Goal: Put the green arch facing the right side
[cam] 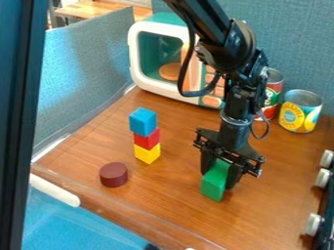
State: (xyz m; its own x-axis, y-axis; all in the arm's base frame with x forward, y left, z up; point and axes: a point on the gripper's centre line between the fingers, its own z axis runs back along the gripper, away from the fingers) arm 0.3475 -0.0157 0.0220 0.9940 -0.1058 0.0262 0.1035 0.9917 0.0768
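Observation:
My gripper [220, 172] hangs down over the right-centre part of the wooden table [176, 195], one finger on each side of the green arch [215, 183] and shut on it. The arch shows as a green block, its near end sticking out toward the camera from between the fingers. Its upper part lies partly behind the gripper, and the arch's opening cannot be made out. Whether its underside touches the table I cannot tell.
Left of the gripper stands a stack of blue [143, 121], red [147, 139] and yellow [147, 154] blocks, with a dark red cylinder [114, 175] nearer. Behind are a toy microwave [136, 53] and cans [301, 111]; knobs [314, 224] line the right edge.

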